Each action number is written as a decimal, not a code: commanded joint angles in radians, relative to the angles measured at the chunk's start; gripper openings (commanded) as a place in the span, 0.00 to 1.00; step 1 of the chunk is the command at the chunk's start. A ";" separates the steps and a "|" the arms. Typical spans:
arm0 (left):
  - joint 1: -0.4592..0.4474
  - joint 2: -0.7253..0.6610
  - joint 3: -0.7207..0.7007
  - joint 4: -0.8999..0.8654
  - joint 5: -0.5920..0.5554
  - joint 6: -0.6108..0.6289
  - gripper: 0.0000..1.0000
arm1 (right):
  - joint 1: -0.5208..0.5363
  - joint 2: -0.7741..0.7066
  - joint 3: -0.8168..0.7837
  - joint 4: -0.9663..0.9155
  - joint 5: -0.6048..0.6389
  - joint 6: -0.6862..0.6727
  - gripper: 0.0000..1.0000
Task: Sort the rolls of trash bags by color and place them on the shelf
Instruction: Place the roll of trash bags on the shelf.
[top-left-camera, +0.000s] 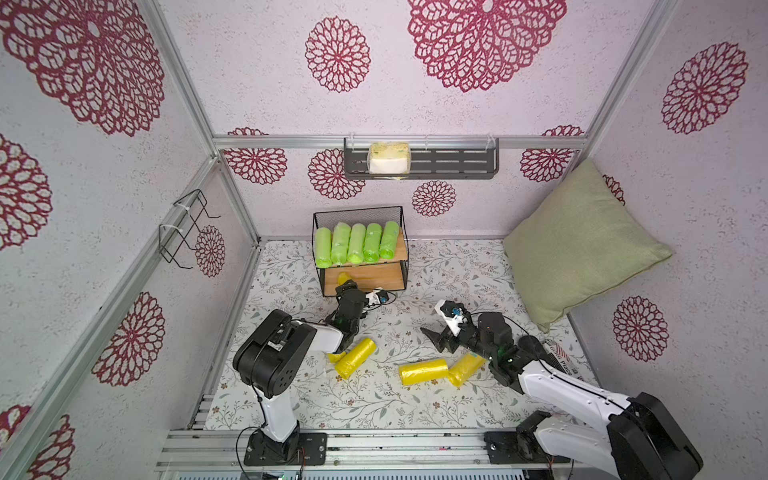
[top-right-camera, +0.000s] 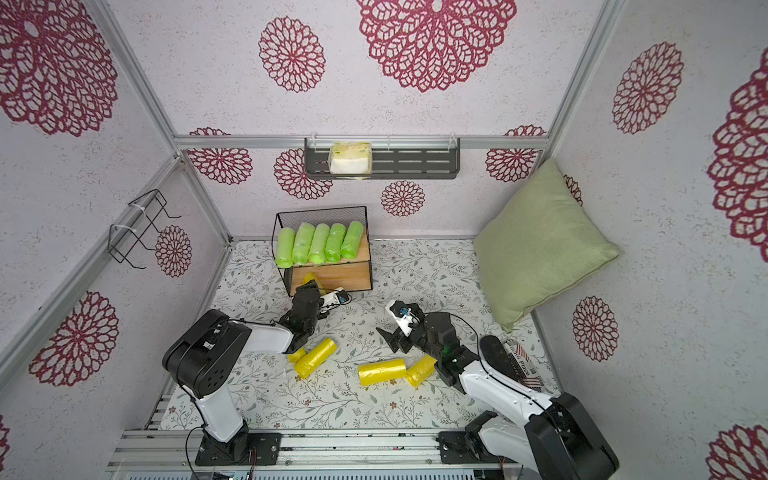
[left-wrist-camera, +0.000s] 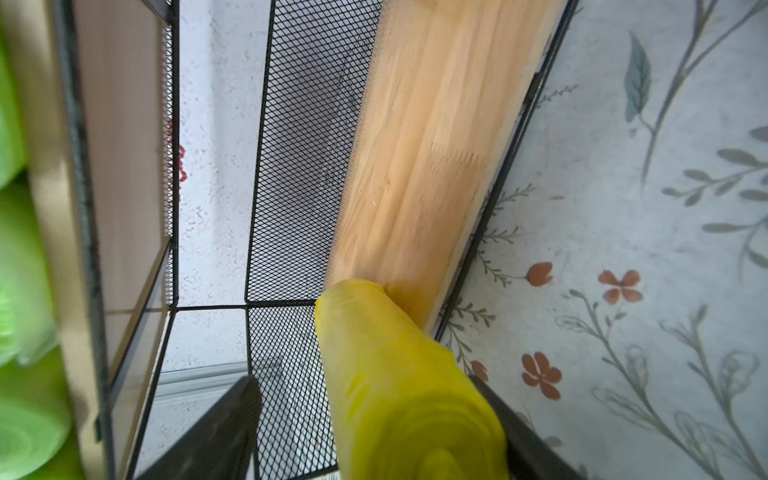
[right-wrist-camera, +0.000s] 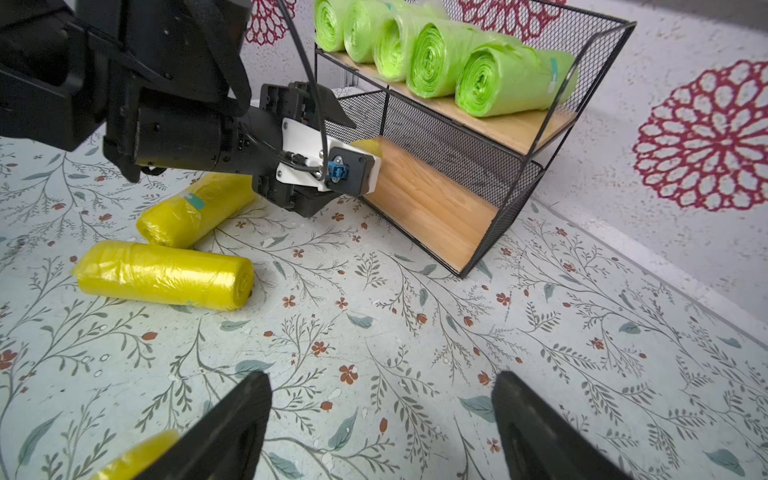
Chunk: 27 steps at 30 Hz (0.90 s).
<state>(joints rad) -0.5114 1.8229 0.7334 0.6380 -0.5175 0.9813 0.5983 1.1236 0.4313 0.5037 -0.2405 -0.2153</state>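
One yellow roll (left-wrist-camera: 395, 386) is lying on the lower board (left-wrist-camera: 428, 145) of the shelf (top-left-camera: 357, 215), with the left end effector (left-wrist-camera: 363, 382) spread apart around it. Five green rolls (top-left-camera: 356, 244) are on the board above. The other yellow rolls (top-left-camera: 423, 371) are out front on the tabletop (top-left-camera: 374, 407), two by the left arm and two by the right end effector (right-wrist-camera: 380, 378), fingers apart too.

The walls (top-left-camera: 415, 108) are pale with dark red flower medallions. A green pillow (top-left-camera: 582, 245) leans in the corner of the table (top-left-camera: 374, 399), which has a leaf-print cover.

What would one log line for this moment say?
left gripper: open around yellow roll at lower board | right gripper: open, empty | green rolls: on top board
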 joint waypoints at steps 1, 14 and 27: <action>-0.015 -0.037 -0.017 -0.013 -0.017 -0.042 0.80 | -0.005 -0.006 0.007 0.012 -0.021 0.021 0.88; 0.048 0.065 0.062 0.044 -0.074 0.055 0.80 | -0.005 0.002 0.009 0.013 -0.023 0.026 0.88; 0.018 0.026 0.031 0.035 -0.015 0.006 0.98 | -0.006 0.003 0.006 0.005 -0.017 0.026 0.88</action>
<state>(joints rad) -0.4763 1.9015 0.7834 0.6525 -0.5671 1.0245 0.5980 1.1248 0.4313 0.4961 -0.2436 -0.2077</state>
